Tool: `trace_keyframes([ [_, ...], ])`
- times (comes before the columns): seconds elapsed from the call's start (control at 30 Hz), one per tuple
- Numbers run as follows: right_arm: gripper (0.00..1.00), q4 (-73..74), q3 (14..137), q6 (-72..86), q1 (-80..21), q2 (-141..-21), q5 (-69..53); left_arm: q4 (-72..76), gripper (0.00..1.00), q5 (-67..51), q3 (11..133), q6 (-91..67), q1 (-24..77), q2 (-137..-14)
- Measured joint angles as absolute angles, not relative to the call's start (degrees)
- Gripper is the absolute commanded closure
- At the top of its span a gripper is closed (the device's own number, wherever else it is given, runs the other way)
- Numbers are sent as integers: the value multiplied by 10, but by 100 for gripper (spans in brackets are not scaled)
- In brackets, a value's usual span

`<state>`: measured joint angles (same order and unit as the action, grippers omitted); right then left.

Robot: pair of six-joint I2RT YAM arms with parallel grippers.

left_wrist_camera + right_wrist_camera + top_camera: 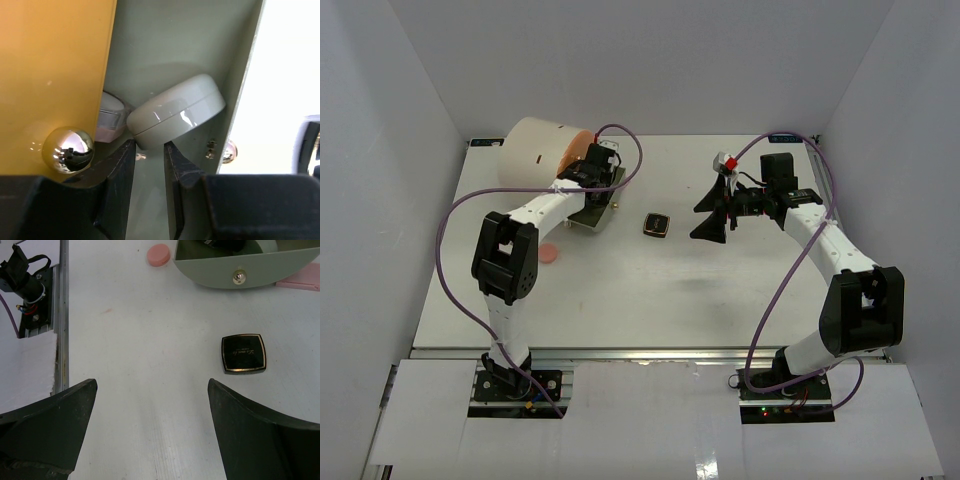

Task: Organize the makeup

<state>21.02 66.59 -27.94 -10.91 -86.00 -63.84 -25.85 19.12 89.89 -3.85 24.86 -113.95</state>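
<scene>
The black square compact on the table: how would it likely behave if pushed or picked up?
The compact lies flat and low on the smooth table, so it would probably slide, not roll or tip. Its glossy surface looks rigid but possibly slippery. Being so thin, it may be awkward to pinch from above.

White table [650, 300], plain white walls [650, 60]

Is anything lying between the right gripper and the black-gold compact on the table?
Nothing visible does. The open right gripper hangs over the table, and only bare surface lies between it and the compact. The pink pad and the open drawer lie farther off, beyond the compact.
</scene>
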Motion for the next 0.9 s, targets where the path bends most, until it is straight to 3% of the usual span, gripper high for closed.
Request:
trace_keyframes([
  [0.67, 2, 211, 666, -288, -102, -860, -645, -254, 58, 184, 976, -50, 249, -1149],
  [0.9, 2, 213, 666, -289, -101, -860, -647, -261, 68, 170, 970, -47, 249, -1156],
])
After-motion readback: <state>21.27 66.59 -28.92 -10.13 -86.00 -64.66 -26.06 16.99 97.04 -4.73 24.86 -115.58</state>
